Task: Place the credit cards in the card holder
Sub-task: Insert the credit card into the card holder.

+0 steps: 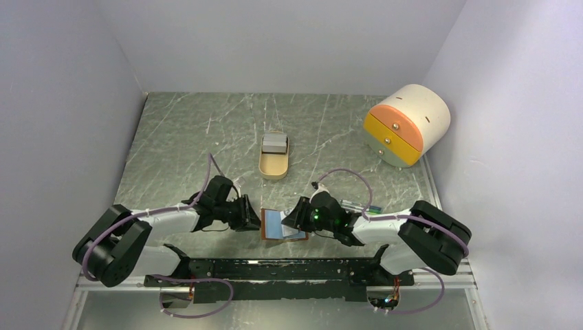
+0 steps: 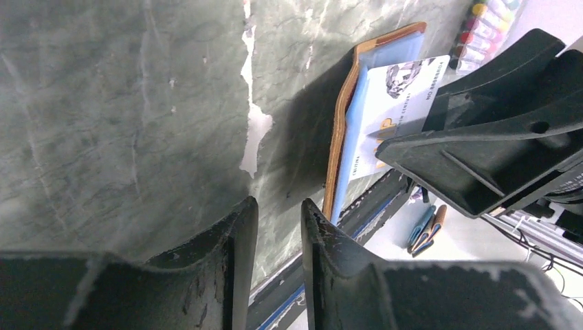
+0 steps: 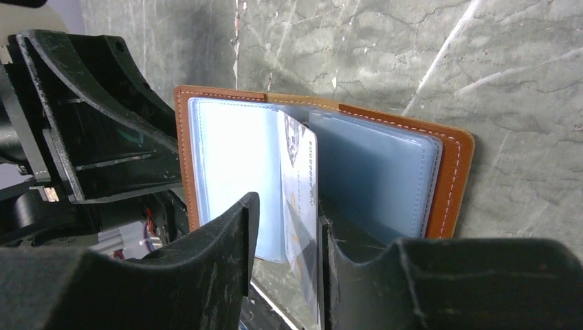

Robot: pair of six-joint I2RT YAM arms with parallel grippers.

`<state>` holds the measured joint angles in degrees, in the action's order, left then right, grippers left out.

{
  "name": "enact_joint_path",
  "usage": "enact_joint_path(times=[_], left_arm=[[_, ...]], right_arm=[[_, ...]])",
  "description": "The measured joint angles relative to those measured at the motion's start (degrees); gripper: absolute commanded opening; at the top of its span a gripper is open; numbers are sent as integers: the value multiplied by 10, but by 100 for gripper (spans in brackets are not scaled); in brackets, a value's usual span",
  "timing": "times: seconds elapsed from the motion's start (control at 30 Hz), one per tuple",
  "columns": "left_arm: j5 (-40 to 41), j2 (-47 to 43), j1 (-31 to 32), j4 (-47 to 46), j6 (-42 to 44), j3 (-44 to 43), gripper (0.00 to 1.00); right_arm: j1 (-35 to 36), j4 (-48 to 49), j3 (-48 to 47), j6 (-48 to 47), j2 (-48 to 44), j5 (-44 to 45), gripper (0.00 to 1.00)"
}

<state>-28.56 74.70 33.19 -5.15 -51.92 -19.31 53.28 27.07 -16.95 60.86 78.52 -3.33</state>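
Note:
The brown leather card holder [image 1: 275, 234] lies open on the table between my two grippers, its blue plastic sleeves up [image 3: 227, 158] [image 2: 347, 137]. A white credit card [image 3: 299, 172] [image 2: 405, 89] stands on edge over the holder's middle. It sits between the jaws of my right gripper [image 3: 285, 199] [image 1: 294, 218], leaning on the right finger with a gap to the left one. My left gripper [image 2: 278, 205] [image 1: 253, 220] is at the holder's left edge, its jaws a little apart and empty. More grey-white cards [image 1: 273, 143] are stacked in a tan tray [image 1: 273, 168] farther back.
A cream and orange drawer unit [image 1: 405, 124] stands at the back right. Coloured pens [image 1: 357, 206] [image 2: 481, 20] lie just right of my right gripper. A black rail [image 1: 289, 268] runs along the table's near edge. Grey walls close in both sides.

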Motion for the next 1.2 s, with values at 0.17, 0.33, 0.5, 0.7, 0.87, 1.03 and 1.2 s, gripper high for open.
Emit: enact_joint_path(times=[0.17, 0.33, 0.5, 0.7, 0.87, 1.03, 1.2], left_arm=[[2, -30, 0, 0, -4, 0, 38], [27, -110, -1, 7, -16, 0, 46], [30, -134, -1, -7, -24, 7, 49], [26, -78, -1, -16, -24, 8, 49], [10, -52, -1, -45, -23, 10, 46], [2, -39, -1, -62, -21, 10, 28], [2, -26, -1, -62, -15, 10, 16]], right_arm=[[0, 3, 0, -1, 2, -1, 37], [0, 10, -1, -2, 12, -7, 37], [0, 19, -1, -3, 18, -11, 36], [0, 23, -1, -3, 21, -13, 36], [0, 23, -2, -4, 21, -16, 44], [0, -19, -17, -18, 1, -9, 46], [-2, -79, -24, -35, -35, 13, 46]])
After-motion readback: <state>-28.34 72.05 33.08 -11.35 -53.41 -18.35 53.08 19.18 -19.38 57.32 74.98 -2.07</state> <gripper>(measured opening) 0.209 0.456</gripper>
